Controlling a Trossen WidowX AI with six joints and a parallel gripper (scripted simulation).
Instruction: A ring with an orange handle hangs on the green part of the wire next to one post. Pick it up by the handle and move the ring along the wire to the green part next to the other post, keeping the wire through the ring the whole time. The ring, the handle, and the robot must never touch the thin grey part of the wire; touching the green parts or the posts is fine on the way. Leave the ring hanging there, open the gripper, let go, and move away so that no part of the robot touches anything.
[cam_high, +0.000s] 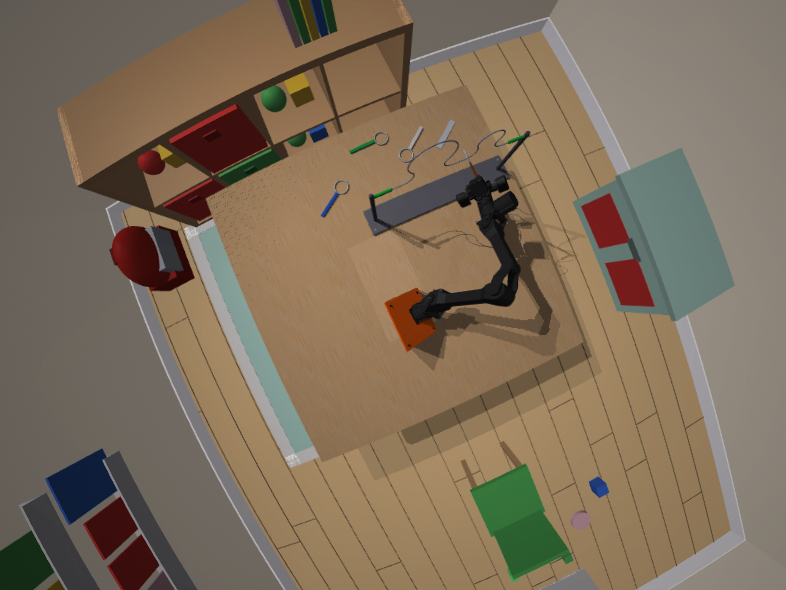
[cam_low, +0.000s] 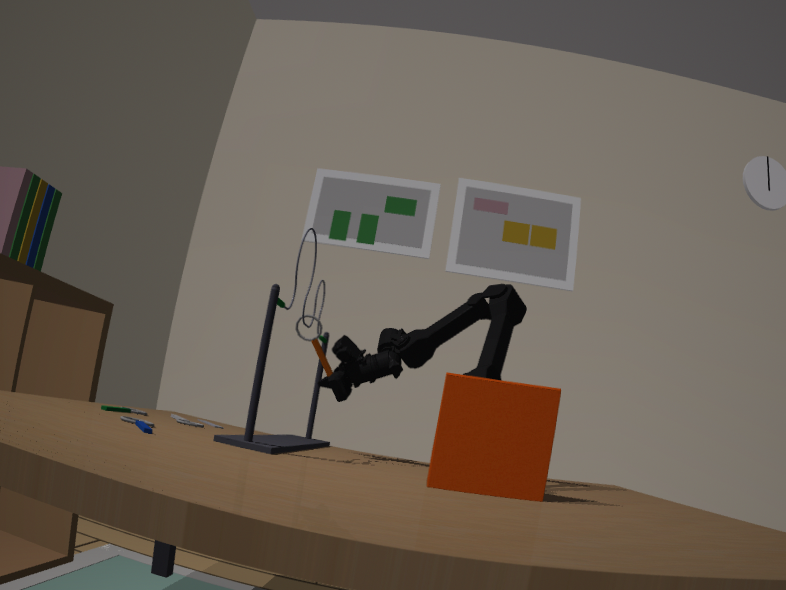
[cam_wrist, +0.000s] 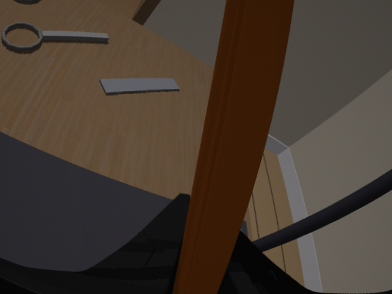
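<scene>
My gripper (cam_high: 476, 178) (cam_low: 328, 381) (cam_wrist: 192, 205) is shut on the orange handle (cam_high: 473, 168) (cam_low: 321, 358) (cam_wrist: 240, 100), which slants up from the fingers in the exterior view. The grey ring (cam_high: 466, 154) (cam_low: 297, 327) is nearly edge-on in the top view. In the exterior view it appears around the low bend of the grey wire (cam_high: 412, 168) (cam_low: 296, 273); contact cannot be told. The ring is between the far-right green part (cam_high: 516, 139) (cam_low: 322, 338) and the left green part (cam_high: 382, 193) (cam_low: 279, 302), nearer the far-right one. The wrist view shows neither ring nor wire.
The posts are the left post (cam_high: 373, 208) (cam_low: 260, 368) and far-right post (cam_high: 514, 151) (cam_low: 314, 406), on a dark base (cam_high: 419, 200) (cam_low: 273, 443). Behind lie a green-handled ring (cam_high: 362, 146), a blue-handled ring (cam_high: 329, 204), a pale-handled ring (cam_high: 415, 137) (cam_wrist: 75, 36) and a flat grey strip (cam_high: 446, 134) (cam_wrist: 140, 86).
</scene>
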